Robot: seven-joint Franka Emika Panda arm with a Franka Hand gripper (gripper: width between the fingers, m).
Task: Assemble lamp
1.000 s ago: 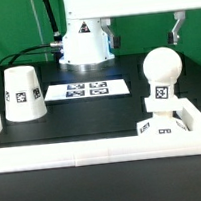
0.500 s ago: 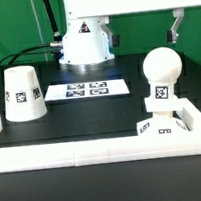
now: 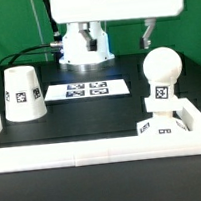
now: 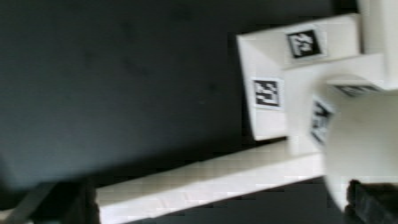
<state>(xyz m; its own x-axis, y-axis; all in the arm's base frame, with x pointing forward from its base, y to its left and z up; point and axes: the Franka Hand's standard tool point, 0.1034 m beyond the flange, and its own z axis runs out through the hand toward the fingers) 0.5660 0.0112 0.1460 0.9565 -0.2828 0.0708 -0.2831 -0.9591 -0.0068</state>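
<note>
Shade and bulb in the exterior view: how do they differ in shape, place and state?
The shade is a truncated cone; the bulb is a ball. The shade stands alone on the table at the exterior view's left; the bulb sits atop the base block at the right. Both are matte white with square tags.

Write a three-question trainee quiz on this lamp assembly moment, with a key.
1. True or false: the bulb already sits on the base.
2. Where does the shade stand? A) the exterior view's left, apart from the other pieces B) over the bulb C) on the marker board
3. Fill in: the end effector hangs ____ the bulb, holding nothing.

Key: 1 true; 2 A; 3 above.
</note>
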